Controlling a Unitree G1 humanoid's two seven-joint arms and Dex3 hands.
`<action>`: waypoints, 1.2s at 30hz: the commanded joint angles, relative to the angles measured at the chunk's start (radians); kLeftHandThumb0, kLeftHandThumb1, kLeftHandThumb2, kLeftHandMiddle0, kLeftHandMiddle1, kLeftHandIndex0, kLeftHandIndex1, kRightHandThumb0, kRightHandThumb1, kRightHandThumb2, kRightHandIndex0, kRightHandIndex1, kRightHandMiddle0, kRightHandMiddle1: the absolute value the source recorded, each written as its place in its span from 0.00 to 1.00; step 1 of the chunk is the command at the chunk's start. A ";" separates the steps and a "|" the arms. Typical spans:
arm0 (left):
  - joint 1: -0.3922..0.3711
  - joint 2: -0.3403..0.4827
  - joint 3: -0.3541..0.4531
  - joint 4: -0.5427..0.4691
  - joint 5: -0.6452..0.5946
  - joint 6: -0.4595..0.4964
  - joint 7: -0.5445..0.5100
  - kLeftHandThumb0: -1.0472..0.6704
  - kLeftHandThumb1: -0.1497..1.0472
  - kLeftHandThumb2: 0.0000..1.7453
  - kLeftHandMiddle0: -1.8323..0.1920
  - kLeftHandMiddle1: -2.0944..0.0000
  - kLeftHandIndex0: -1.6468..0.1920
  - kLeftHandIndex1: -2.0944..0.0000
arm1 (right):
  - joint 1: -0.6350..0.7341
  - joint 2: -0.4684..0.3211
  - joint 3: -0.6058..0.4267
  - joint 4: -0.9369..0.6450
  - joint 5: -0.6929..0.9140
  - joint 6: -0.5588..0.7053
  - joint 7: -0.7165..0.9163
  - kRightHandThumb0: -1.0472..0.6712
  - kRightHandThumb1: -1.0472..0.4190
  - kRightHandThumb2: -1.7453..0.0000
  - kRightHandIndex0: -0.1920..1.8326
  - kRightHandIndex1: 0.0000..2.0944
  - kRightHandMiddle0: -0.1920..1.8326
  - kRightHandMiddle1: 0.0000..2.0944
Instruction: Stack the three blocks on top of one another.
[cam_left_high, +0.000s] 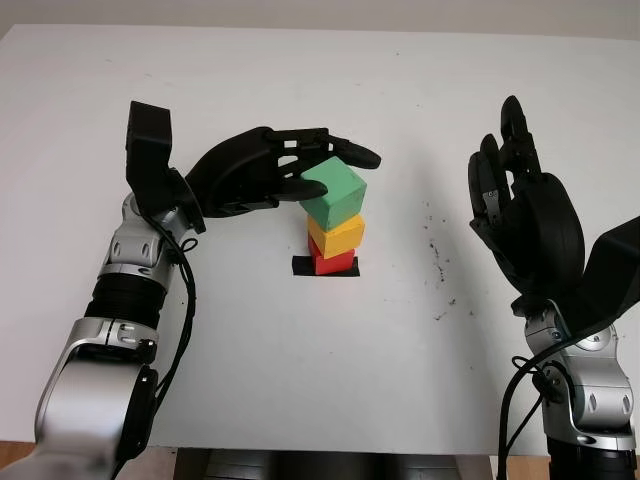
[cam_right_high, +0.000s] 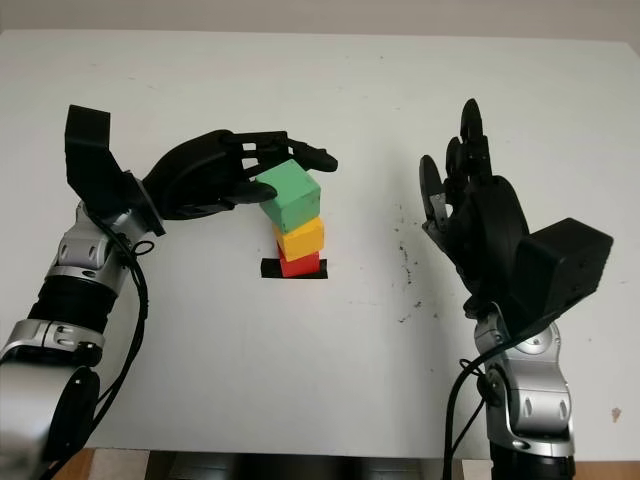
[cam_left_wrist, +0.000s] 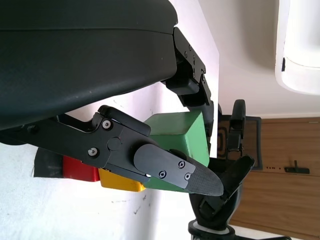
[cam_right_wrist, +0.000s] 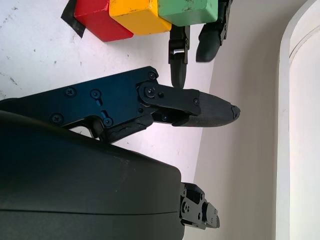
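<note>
Green block (cam_left_high: 335, 193) tops yellow block (cam_left_high: 338, 235) and red block (cam_left_high: 330, 262), pinched by the left hand (cam_left_high: 262, 170) from nine o'clock. Right hand (cam_left_high: 525, 215) waits unclenched at three o'clock. A dragging release could topple the stack.

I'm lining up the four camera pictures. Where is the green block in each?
Left eye view: green block, centre, topping the stack.
Right eye view: centre-left, atop the yellow block.
Left wrist view: middle, behind the left robot hand.
Right wrist view: top edge.
Shared landmark: black tape patch under the red block.
</note>
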 joint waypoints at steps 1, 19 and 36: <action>0.007 0.008 -0.002 0.001 0.005 -0.012 -0.002 0.21 0.94 0.03 0.92 0.98 0.69 0.86 | 0.008 0.000 -0.006 -0.024 0.000 -0.007 -0.001 0.27 0.00 0.69 0.00 0.00 0.00 0.00; -0.001 0.008 0.074 0.009 -0.074 -0.067 -0.017 0.05 1.00 0.12 0.99 1.00 0.98 1.00 | 0.001 0.002 -0.006 -0.013 0.009 -0.010 0.000 0.27 0.00 0.69 0.00 0.00 0.00 0.00; 0.186 -0.032 0.247 -0.184 -0.072 -0.312 0.396 0.11 1.00 0.34 1.00 1.00 1.00 1.00 | 0.015 0.018 0.038 0.009 -0.014 -0.026 0.010 0.25 0.00 0.58 0.00 0.00 0.00 0.00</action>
